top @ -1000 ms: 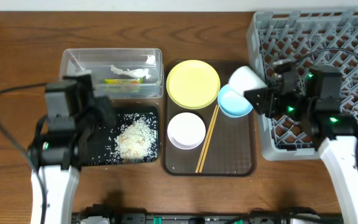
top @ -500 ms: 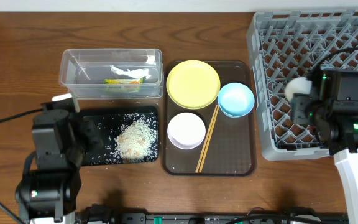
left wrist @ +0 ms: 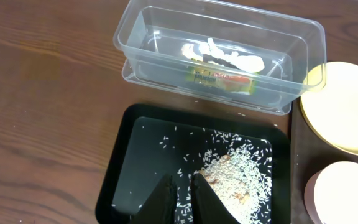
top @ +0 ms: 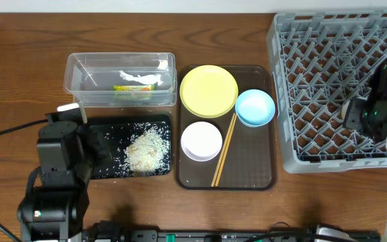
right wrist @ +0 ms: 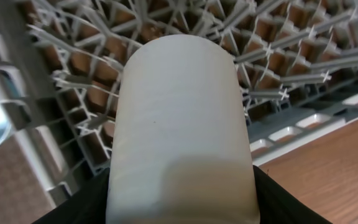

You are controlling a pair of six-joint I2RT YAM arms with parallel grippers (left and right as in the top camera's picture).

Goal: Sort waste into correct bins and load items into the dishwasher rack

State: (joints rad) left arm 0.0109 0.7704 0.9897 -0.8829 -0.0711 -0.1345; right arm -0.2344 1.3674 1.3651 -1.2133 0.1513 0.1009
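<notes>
Pinching the cup (right wrist: 182, 124) in the right gripper (right wrist: 182, 202), fingers (right wrist: 82, 205) clamped snug on both sides of it. Hanging it right over the rack (top: 314, 74) lattice, out at 3 o'clock on the table.

Seeing the rest sitting on the brown tray (top: 250, 176) mid-table: plate (top: 208, 91) at 11, blue bowl (top: 254, 107) just beside it at 1, white bowl (top: 201, 141) at 9, chopsticks (top: 224, 149) lying together down the centre, tilted.

Hovering the left gripper (left wrist: 182, 199) over the black tray (left wrist: 135, 168) at 9 o'clock on the table, fingers only cracked apart a sliver, gripping nothing. Spotting rice (left wrist: 232, 177) heaped toward that tray's 3 o'clock side, loose grains scattered around it. Also seeing the wrapper (left wrist: 222, 71) lying inside the tub (left wrist: 160, 31), just beside the black tray at its 12.
</notes>
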